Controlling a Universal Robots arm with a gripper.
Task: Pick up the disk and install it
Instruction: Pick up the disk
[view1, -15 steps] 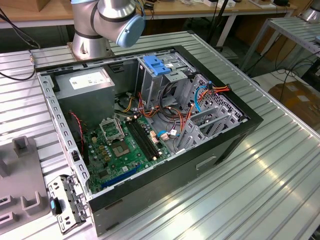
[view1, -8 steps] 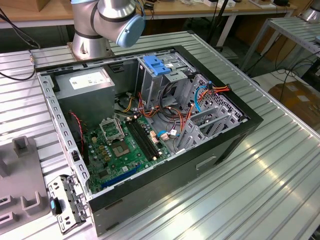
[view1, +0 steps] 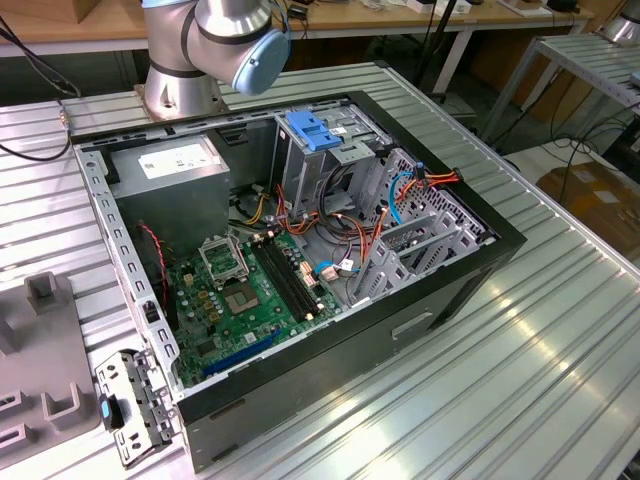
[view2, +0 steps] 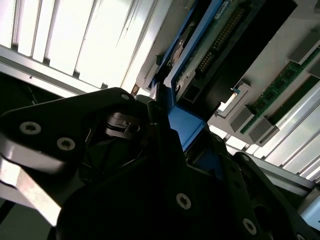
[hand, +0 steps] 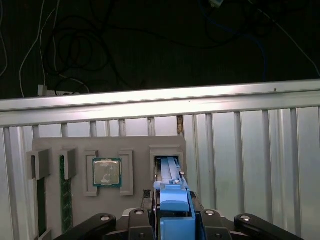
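The disk (hand: 169, 169) stands on edge in a slot of the grey parts holder (hand: 135, 145), its blue side rail facing up. In both wrist views my gripper (hand: 175, 206) straddles that rail, its dark fingers pressed against either side of the blue plastic. The second wrist view shows the disk (view2: 202, 52) from below, with its green circuit board and connector above my gripper (view2: 176, 127). In the exterior view the open computer case (view1: 470, 270) lies on the table, with the drive cage (view1: 335, 165) under a blue latch (view1: 313, 131).
The holder also carries a processor (hand: 106, 172) and memory sticks (hand: 64, 192). It sits near the table's far edge (hand: 160, 97), with dark floor and cables beyond. Inside the case are a grey power supply (view1: 170, 175), a green motherboard (view1: 240, 295) and loose cables (view1: 400, 195).
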